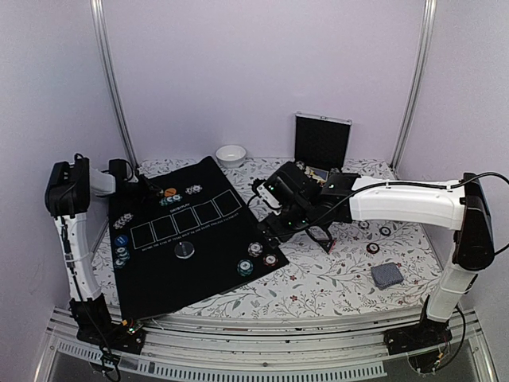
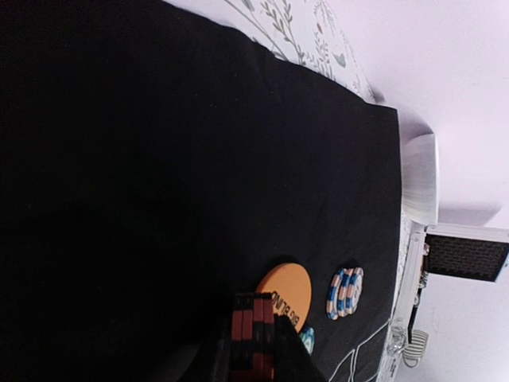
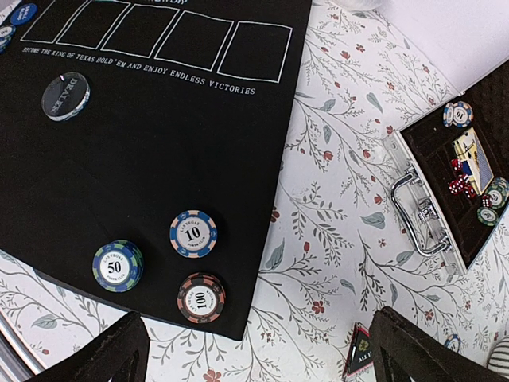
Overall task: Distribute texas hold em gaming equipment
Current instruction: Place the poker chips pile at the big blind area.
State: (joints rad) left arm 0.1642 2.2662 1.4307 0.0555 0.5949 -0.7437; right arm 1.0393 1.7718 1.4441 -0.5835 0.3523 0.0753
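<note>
My left gripper (image 2: 254,330) is shut on a small stack of red-black poker chips (image 2: 258,310) held low over the far-left part of the black mat (image 2: 159,159). Right beside it lie an orange big-blind button (image 2: 285,296) and a blue-peach chip stack (image 2: 346,292). My right gripper (image 3: 266,358) hangs wide open and holds nothing, above the mat's right edge. Near its left finger lie the 10 chip (image 3: 193,233), the 50 chip (image 3: 118,265) and the 100 chip (image 3: 200,297). The black-red triangular marker (image 3: 359,350) lies by its right finger. The grey dealer button (image 3: 65,95) rests below the card outlines.
The open silver-edged case (image 3: 421,211) with chips, dice and cards lies right of the mat. A white bowl (image 1: 231,155) stands at the back. A blue-grey card deck (image 1: 387,275) and loose chips (image 1: 372,248) lie on the floral cloth. More chips (image 1: 121,240) line the mat's left edge.
</note>
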